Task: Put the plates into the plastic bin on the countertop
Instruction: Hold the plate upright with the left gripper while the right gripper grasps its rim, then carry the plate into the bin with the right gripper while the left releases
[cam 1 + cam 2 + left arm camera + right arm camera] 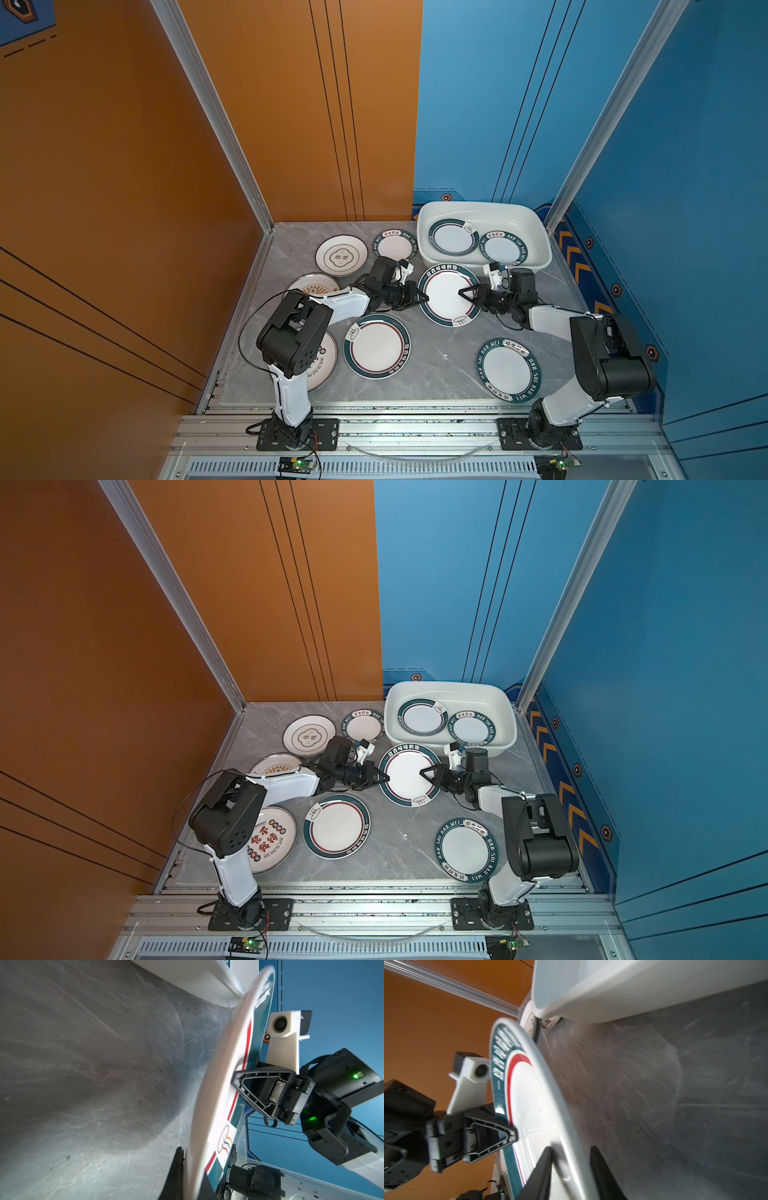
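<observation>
A large plate [449, 294] [409, 775] with a dark-green rim and a red line hangs just above the countertop [440, 361], in front of the plastic bin [482, 206] [449, 688]. My left gripper [424, 297] [193, 1167] is shut on the plate's left rim. My right gripper [461, 292] [571, 1159] is open: its jaws straddle the right rim, one finger over the plate's face and one under it, with a gap showing. Two green-rimmed plates [454, 237] [503, 248] lie flat inside the bin.
Several more plates lie on the countertop: a quatrefoil one [341, 255], a lettered one [395, 246], a sunburst one [313, 284] half hidden by the left arm, a red-lined one [377, 345], a lettered one [509, 370] and a red-character one [272, 839].
</observation>
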